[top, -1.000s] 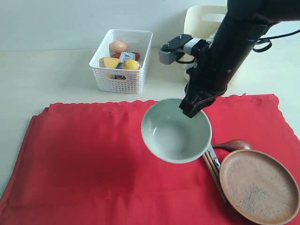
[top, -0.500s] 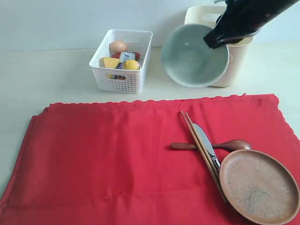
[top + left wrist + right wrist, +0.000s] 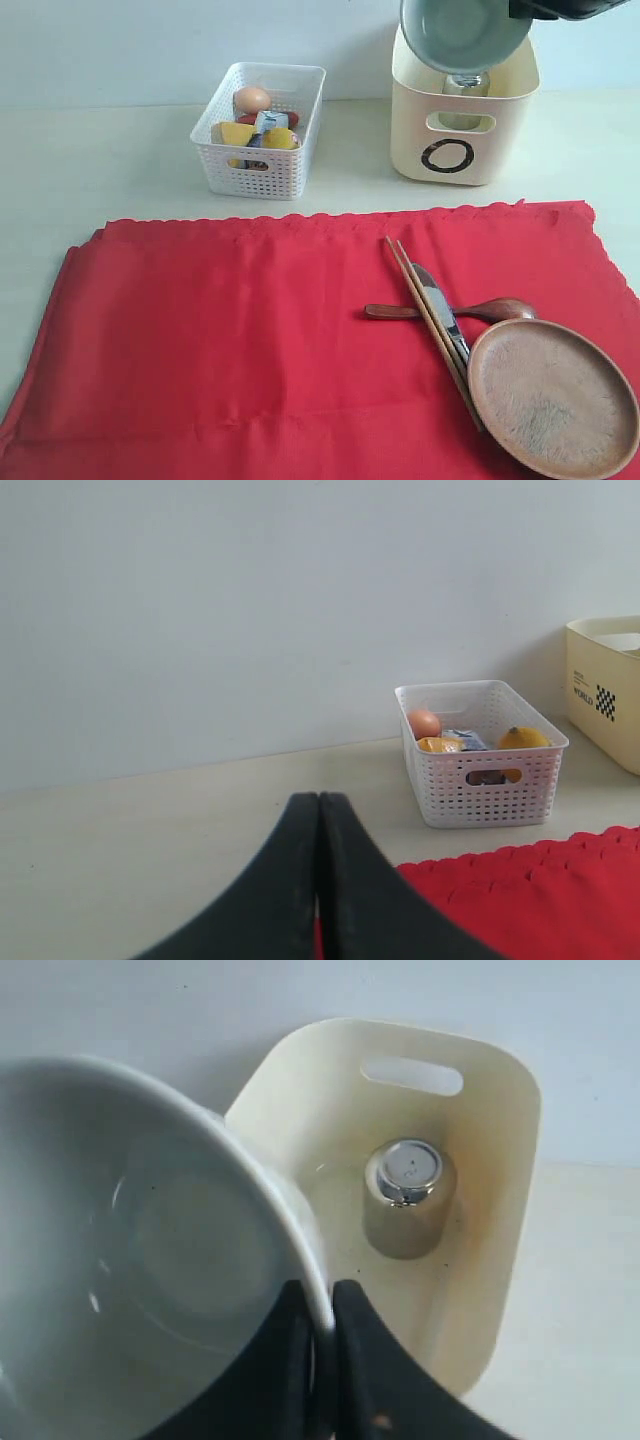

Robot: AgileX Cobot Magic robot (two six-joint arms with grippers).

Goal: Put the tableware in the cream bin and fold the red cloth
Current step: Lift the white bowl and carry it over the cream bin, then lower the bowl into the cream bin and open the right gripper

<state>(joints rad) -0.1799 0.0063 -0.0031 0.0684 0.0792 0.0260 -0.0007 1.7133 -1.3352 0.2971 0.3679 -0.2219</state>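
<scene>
The right gripper (image 3: 322, 1305) had its two fingers pinched tight on the rim of the pale grey-green ceramic bowl (image 3: 150, 1260). The bowl hung tilted in the air. Right under the fingers was the open top of the tall cream plastic bin (image 3: 500, 1210). So the bowl was not in the bin yet, but it was very close.

Down inside the bin, below the fingers, stood the shiny steel cup (image 3: 408, 1175). It may have been upside down, but that was hard to tell. That one piece was done.

Far from those fingers, four pieces waited on the big red cloth (image 3: 220, 340): the round brown plate (image 3: 553, 398), the wooden chopsticks (image 3: 430, 325), the metal knife (image 3: 432, 295) and the dark wooden spoon (image 3: 505, 308). The chopsticks and knife lay across the spoon's handle, touching the plate's edge.

The cloth lay flat and was not folded. It could not be folded until those pieces were gone.

The left gripper (image 3: 318, 880) had its fingers pressed together with nothing between them. The cloth's edge lay well below them.
</scene>
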